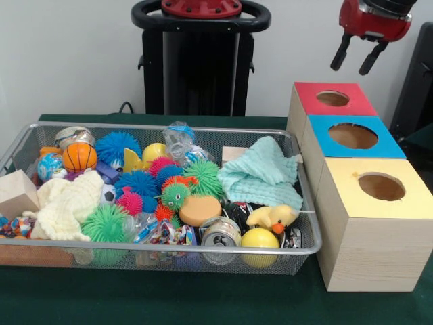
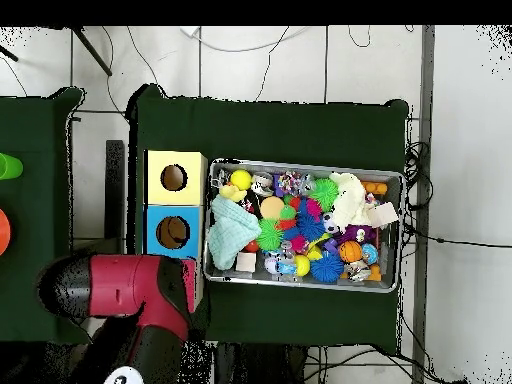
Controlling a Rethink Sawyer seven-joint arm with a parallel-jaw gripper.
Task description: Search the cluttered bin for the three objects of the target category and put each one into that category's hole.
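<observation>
My gripper hangs open and empty high above the red box, well clear of its round hole. The wire bin is packed with toys: blue, green and pink spiky balls, a small basketball, a yellow ball, a rubber duck, a metal can, a mint cloth and a cream cloth. In the overhead view the red arm covers the red box and hides the gripper; the bin lies to its right.
A row of boxes stands beside the bin, each with a round hole on top: red, blue and yellow. Wooden blocks sit at the bin's left end. The overhead view shows the yellow and blue boxes left of the bin.
</observation>
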